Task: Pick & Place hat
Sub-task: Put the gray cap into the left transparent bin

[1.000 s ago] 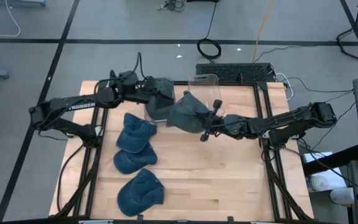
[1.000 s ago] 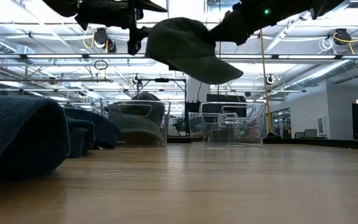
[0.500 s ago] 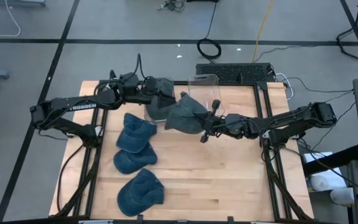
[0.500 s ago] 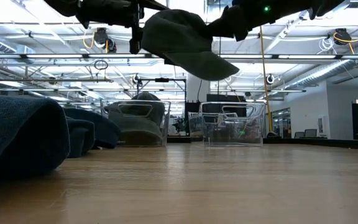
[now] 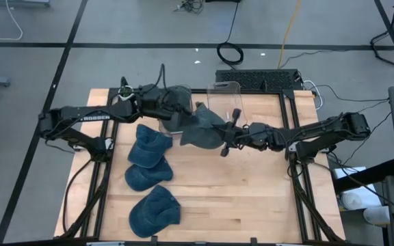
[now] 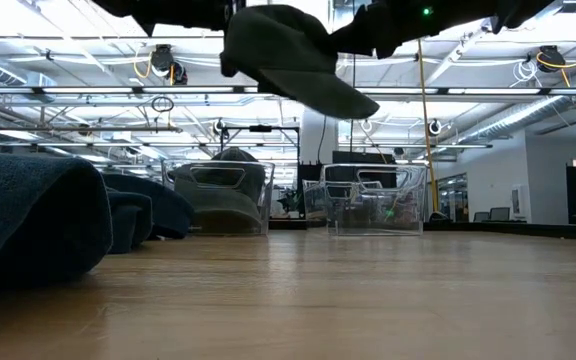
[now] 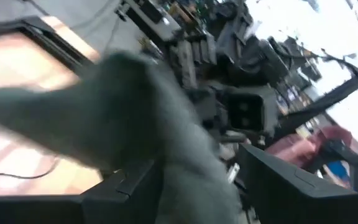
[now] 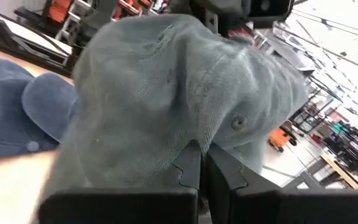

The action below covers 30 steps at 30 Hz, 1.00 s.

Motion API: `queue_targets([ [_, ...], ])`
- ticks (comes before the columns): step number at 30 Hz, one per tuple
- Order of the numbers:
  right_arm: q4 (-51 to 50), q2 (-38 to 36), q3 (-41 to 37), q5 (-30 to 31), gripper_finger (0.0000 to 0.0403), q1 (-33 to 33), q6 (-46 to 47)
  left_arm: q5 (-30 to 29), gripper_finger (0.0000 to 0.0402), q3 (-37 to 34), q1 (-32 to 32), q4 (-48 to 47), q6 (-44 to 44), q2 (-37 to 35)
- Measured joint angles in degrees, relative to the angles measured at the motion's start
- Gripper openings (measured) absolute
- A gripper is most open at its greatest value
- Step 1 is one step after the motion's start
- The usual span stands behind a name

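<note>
The grey hat (image 5: 200, 126) hangs in the air above the worktop (image 5: 252, 198), between the 2 arms, near the 2 clear bins (image 6: 373, 205) at the far edge. It looks light, soft and floppy: the crown folds wherever it is pinched, and only the brim (image 6: 333, 95) keeps its shape. A stitched seam or the brim edge seems the safest hold.

The right end effector (image 8: 197, 165) is pinched tight on a fold of the crown. The left end effector (image 7: 185, 180) stands apart, with hat cloth lying between its fingers (image 7: 284, 186); whether it grips is unclear.
</note>
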Motion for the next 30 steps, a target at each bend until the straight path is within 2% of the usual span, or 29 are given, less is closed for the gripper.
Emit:
queue_targets([
  [8,-0.2,0.0,0.0,0.1,0.0,-0.6,0.2,2.5,0.0212,6.6,-0.2,-10.5,5.2,2.9],
  [10,-0.7,0.0,0.0,0.1,0.0,-0.6,0.4,2.5,0.0197,7.5,-0.2,-13.2,7.8,2.9],
  [13,-0.8,0.0,0.0,0.1,0.0,-0.6,1.6,2.6,0.0141,8.4,-0.2,-15.2,11.5,3.0],
  [17,-0.9,0.0,0.0,-0.1,0.0,-0.6,1.9,4.7,0.0028,9.7,0.1,-17.9,15.6,3.0],
  [21,-1.4,0.0,0.0,-0.1,0.0002,-0.6,4.8,5.0,0.0011,13.1,0.9,-24.8,19.4,3.0],
  [25,-2.8,0.0,0.0,-3.3,0.0038,-0.6,7.3,-0.2,0.0006,18.9,1.4,-36.0,25.5,3.0],
  [30,-3.3,0.0,0.0,-5.6,0.0124,-0.6,14.2,-10.2,0.0004,28.0,1.4,-51.6,37.7,2.9],
])
